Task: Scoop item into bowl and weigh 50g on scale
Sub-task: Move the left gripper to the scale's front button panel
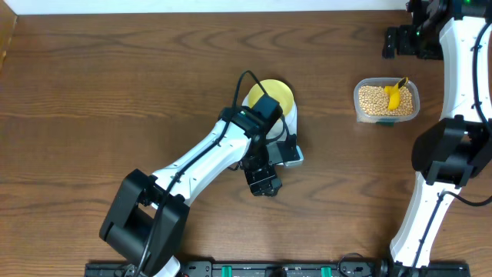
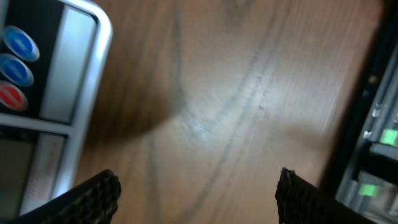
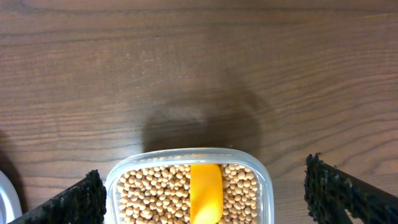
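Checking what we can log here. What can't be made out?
- Reading on the scale: left wrist view is blurred and cuts the display at its edge; overhead, the left arm covers most of it.
- Contents of the bowl: overhead, that arm hides part.
- The scoop: right wrist view crops it at the bottom; overhead, too small.

The beans (image 3: 155,193) look smooth, the tub (image 3: 265,186) clear plastic (glossy rim).
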`<state>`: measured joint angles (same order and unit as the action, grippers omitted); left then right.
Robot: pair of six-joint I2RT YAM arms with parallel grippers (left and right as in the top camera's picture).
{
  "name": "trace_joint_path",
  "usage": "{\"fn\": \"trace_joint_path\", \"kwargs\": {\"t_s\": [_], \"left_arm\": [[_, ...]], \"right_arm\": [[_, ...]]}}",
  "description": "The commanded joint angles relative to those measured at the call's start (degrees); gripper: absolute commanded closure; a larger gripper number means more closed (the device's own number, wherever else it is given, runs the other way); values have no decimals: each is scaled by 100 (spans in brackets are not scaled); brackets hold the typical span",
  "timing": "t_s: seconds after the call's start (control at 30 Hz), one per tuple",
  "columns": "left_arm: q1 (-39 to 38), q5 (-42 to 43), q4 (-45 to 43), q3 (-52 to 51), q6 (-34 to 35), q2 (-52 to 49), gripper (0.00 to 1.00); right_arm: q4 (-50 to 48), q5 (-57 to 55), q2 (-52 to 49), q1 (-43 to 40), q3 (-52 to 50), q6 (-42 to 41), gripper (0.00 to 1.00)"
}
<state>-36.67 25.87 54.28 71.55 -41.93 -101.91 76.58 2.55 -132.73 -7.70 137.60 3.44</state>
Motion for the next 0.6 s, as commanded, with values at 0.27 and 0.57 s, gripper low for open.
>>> {"fn": "trace_joint_path", "kwargs": {"t_s": [0.27,0.57], "left_arm": [[-190,-1803,-658,-17,-474,-330,58],[-531,-2675,-704,-17,389,-363,66]], "right_arm": [[-7,-50,-2,-13,92,7,1],[-7,-50,-2,-13,92,7,1]]}}
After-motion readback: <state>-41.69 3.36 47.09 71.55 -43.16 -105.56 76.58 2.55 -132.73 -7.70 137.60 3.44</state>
